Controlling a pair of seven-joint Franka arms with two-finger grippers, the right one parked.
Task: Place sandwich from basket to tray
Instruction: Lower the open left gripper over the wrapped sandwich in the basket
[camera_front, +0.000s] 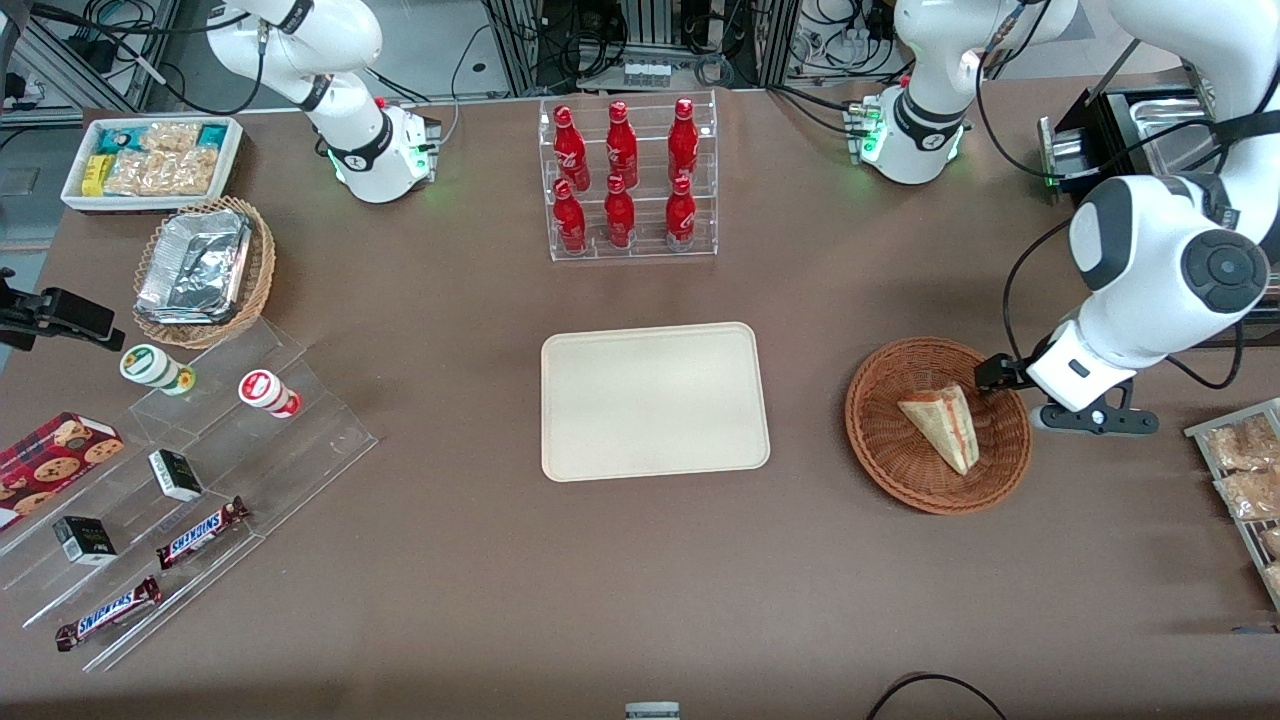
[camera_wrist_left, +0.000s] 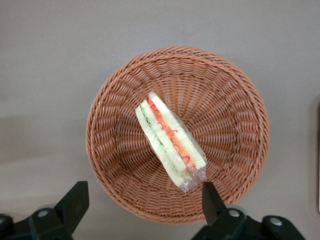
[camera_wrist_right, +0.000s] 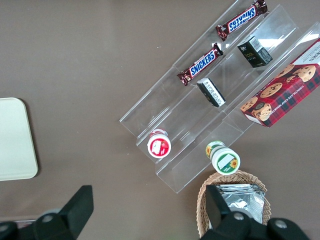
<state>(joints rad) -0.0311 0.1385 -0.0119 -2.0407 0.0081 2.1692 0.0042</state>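
The sandwich, a wrapped pale wedge with red, orange and green layers, lies in the round reddish-brown wicker basket toward the working arm's end of the table. The left wrist view looks down on the sandwich in the basket. My left gripper hangs above the basket. It is open wide and empty, with one finger close to the sandwich's wrapper end. The cream tray lies empty at the table's middle, beside the basket; its corner shows in the right wrist view.
A clear rack of red bottles stands farther from the camera than the tray. A clear stepped stand with snacks, a tan basket with foil and a white bin lie toward the parked arm's end. A snack rack sits beside the basket.
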